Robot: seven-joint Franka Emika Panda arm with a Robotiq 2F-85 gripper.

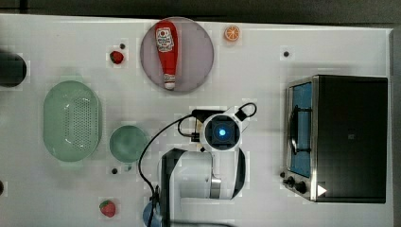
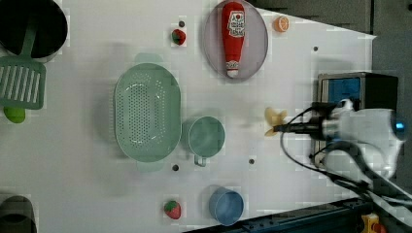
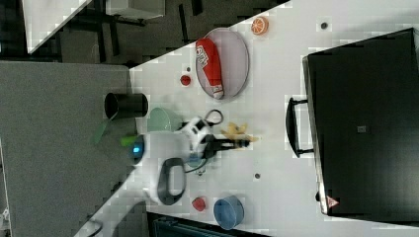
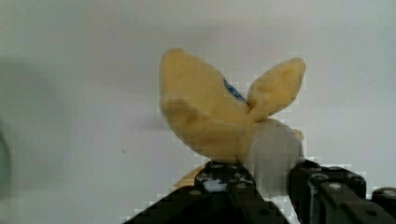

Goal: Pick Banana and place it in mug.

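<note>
Step in hand, as I read it: grasp is made, lift done, carry under way.

Tabletop (image 2: 87, 184): white, mostly bare around the gripper. The widest open lane runs from the gripper toward the mug along the left view's middle band, with nothing standing in it.

Toaster oven (image 1: 350, 137): the biggest obstacle, at the top view's right, close behind the arm. Its handle sticks out toward the work area in the right view. Keep the wrist away from it on the carry.

Basket (image 2: 146, 112): pale green, perforated, just beside the mug on the left view's left, possibly touching it. Overshooting the mug lands the banana there.

Plate (image 2: 214, 29) with ketchup bottle (image 2: 233, 36): well apart, toward the left view's top, off the path.

Mug (image 2: 206, 137): teal, upright, mouth open, handle stub toward the left view's bottom. Blue cup (image 2: 226, 206) sits further down the left view, a lookalike, clear of the lane.

Gripper (image 2: 278, 128): clamped on the banana (image 4: 219, 116). The wrist view shows the peel flaps splayed above the jaws and the pale core pinched between them. Banana sits at the fingertips, between mug and oven in the left view.

Next move, my call: stay high enough to clear the mug rim, travel on toward the left view's left, centre over the mouth, then release. The splayed peel is soft and may catch the rim, so drop from straight above.
</note>
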